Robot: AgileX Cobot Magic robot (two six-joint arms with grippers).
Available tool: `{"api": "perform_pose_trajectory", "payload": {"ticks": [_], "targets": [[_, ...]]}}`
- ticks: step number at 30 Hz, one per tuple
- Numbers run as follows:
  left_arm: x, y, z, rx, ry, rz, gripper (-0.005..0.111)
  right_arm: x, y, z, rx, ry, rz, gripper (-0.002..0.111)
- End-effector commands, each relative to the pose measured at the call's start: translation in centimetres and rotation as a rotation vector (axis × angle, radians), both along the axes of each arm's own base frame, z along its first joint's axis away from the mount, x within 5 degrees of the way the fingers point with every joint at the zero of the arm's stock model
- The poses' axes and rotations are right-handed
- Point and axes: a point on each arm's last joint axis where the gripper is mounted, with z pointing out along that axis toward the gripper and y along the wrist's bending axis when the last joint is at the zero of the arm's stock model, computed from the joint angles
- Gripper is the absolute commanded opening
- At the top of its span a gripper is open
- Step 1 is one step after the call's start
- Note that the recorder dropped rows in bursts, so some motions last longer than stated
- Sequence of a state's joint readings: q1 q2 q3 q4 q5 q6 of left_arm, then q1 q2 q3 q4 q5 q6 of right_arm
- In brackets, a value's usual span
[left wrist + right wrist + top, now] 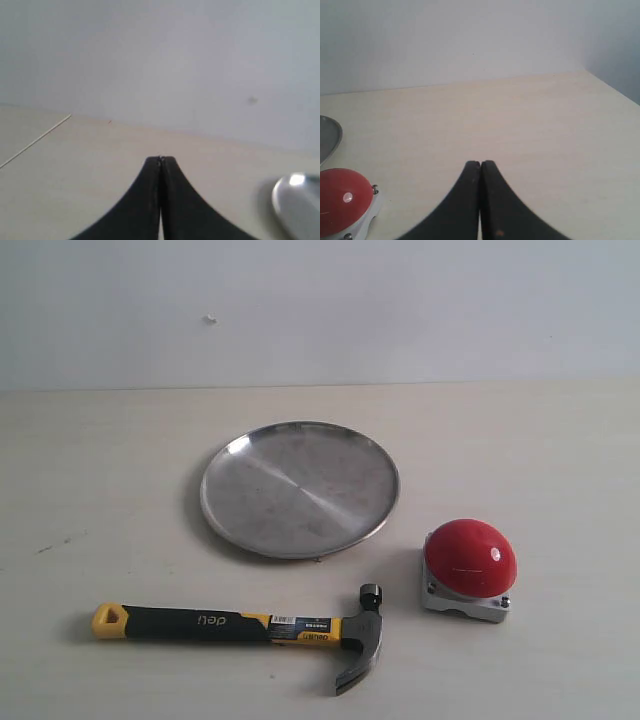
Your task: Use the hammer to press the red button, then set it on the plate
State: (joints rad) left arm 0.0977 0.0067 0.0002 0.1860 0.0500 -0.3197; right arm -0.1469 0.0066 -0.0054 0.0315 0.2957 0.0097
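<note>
A claw hammer with a dark steel head, black rubber handle and yellow end point(240, 627) lies flat on the pale wooden tabletop point(100, 490), its head pointing towards the glossy red dome button on a square grey metal base point(470, 558). The round, scuffed stainless-steel plate point(300, 490) sits behind both, apart from each. The left gripper point(160, 161) has its black fingers pressed together with nothing between them, and the plate's rim lies off to one side ahead of it. The right gripper point(480, 164) is likewise closed and empty, with the button near it. The hammer appears only in the exterior view, so its position relative to either gripper cannot be told.
</note>
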Motion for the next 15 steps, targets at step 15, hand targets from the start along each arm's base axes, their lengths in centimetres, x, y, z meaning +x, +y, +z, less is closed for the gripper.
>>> {"api": "perform_pose_trajectory", "payload": {"ticks": [15], "targets": [[1.6,0.0,15.1,-0.270,-0.417,-0.089,0.000,-0.1,0.0,-0.2,-0.012,0.010,-0.006,0.000]]}}
